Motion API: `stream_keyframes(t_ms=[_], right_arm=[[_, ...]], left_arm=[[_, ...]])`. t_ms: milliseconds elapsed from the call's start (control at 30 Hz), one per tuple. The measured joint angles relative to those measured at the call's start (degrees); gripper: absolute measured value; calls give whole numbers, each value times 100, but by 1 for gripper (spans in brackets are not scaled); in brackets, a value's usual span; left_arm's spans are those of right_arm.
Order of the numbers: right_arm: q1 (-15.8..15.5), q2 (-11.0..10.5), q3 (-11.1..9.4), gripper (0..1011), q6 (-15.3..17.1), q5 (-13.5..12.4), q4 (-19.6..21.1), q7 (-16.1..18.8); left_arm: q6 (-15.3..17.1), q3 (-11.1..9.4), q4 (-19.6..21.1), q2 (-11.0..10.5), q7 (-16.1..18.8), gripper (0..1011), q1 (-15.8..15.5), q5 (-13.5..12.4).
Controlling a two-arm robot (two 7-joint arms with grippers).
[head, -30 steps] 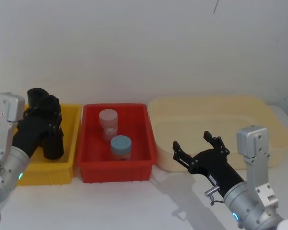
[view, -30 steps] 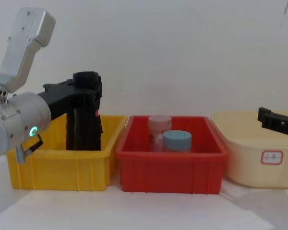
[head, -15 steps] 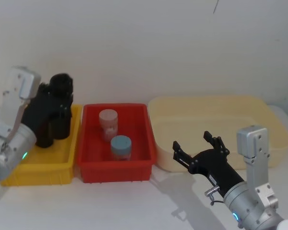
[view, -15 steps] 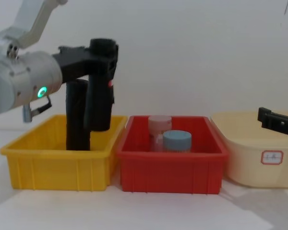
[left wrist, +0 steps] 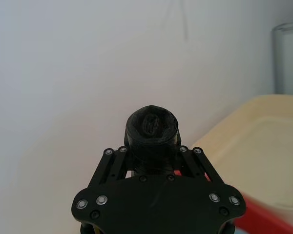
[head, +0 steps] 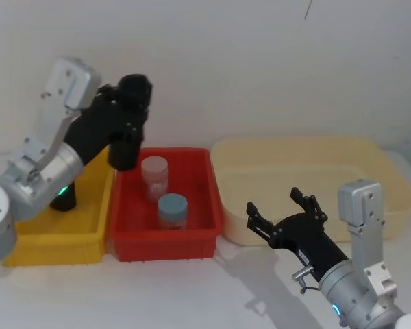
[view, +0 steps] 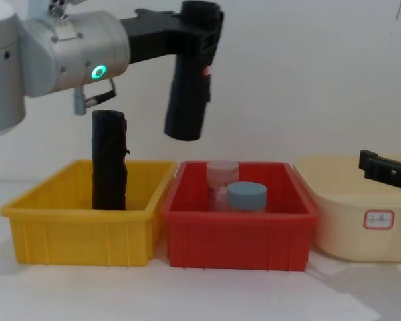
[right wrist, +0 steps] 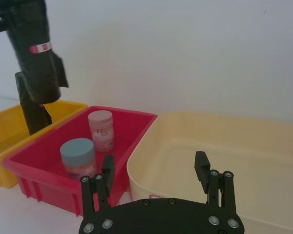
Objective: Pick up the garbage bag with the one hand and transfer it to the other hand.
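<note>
Yellow plastic bin (view: 80, 231) left, red plastic bin (view: 240, 235) middle, cream plastic tub (view: 341, 231) right. A ragged black roll (view: 109, 160) stands in the yellow bin. My left pincer (head: 128, 123) holds the smooth black garbage bag roll (view: 186, 100) above the red bin's left edge. Inside, pink jar (head: 155, 175) behind blue-lidded jar (head: 172, 209).

Red bin (view: 237, 241) — pink jar (view: 222, 170), blue-lidded jar (view: 246, 196) inside.

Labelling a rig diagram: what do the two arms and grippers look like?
Both arms are silver-grey with boxy joints. The left arm carries a green glowing ring; the right arm has a small blue light and thin cable. The left gripper and right gripper are black two-finger linkages with silver screws.
</note>
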State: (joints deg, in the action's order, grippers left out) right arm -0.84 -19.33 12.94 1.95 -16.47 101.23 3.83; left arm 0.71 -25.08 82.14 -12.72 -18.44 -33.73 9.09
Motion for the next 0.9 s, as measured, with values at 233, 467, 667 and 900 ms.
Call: stream_keyframes(t_ms=[233,467,667,900], right_arm=[[0,0,0,1000,0,0,0,0],[0,0,0,1000,0,0,0,0],[0,0,0,1000,0,0,0,0],[0,0,0,1001,0,0,0,0]], left_arm=[[-55,-190,-206,195,-389,378,-259,141],[-120,-367,-514,425,-742,378,-407,366],[-193,-494,-765,632,-964,378,-467,564],[-225,-562,-843,734,-1082,378,-470,716]])
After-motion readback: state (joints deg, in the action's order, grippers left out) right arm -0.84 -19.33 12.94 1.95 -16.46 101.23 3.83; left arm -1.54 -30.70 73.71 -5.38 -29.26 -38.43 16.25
